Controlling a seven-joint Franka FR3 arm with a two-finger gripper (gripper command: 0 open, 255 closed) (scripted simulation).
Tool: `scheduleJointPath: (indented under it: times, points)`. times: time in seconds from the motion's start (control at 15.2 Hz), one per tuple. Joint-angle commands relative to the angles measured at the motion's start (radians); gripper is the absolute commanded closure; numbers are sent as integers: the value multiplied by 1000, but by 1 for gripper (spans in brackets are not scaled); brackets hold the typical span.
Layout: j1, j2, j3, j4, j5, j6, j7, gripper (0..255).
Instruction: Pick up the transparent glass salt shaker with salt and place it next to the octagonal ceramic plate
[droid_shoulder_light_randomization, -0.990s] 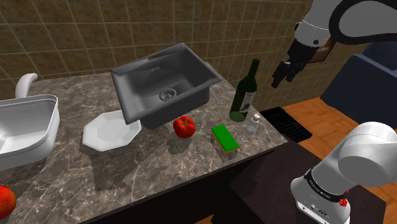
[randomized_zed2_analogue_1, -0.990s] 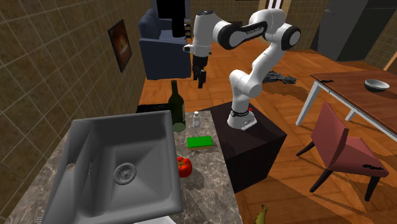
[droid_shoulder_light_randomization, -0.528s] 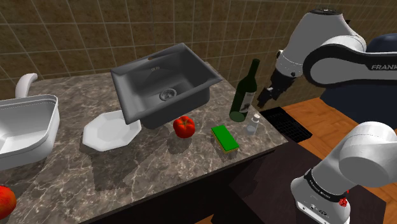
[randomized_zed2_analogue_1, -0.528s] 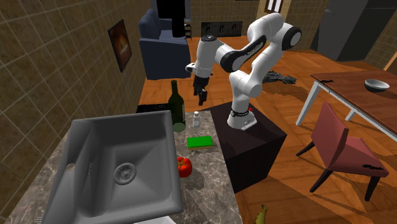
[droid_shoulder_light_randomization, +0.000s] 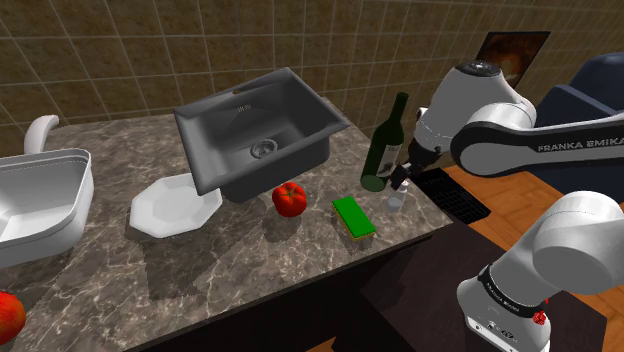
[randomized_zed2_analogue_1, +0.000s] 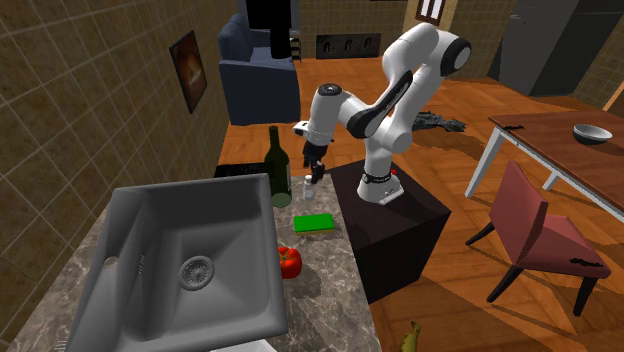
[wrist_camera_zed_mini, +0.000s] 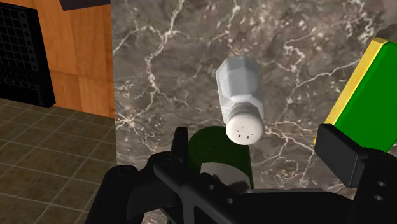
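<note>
The shaker (droid_shoulder_light_randomization: 397, 198) stands at the desk (droid_shoulder_light_randomization: 250, 260) edge beside the sponge (droid_shoulder_light_randomization: 352, 216), well apart from the plate (droid_shoulder_light_randomization: 175, 207). The hand (droid_shoulder_light_randomization: 403, 178), fingers wide apart, has dropped to just above it, beside the bottle (droid_shoulder_light_randomization: 383, 150).

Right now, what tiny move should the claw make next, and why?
Probably lower straight down. The open claw hovers just above the upright salt shaker, whose cap shows between the spread fingers, untouched, so descending should bring them around its body.
</note>
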Motion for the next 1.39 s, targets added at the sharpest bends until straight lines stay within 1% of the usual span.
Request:
scheduleJointPath:
  times: [0.0,0.2,0.66,0.73,1.32]
  points:
    - [-5,27,3,-16,-4,44,5,0]
    - [-12,60,5,-32,-10,94,8,0]
    - [-12,60,5,-32,-10,94,8,0]
    - [-12,60,5,-32,-10,94,8,255]
    - [-12,60,6,-32,-10,94,8,255]
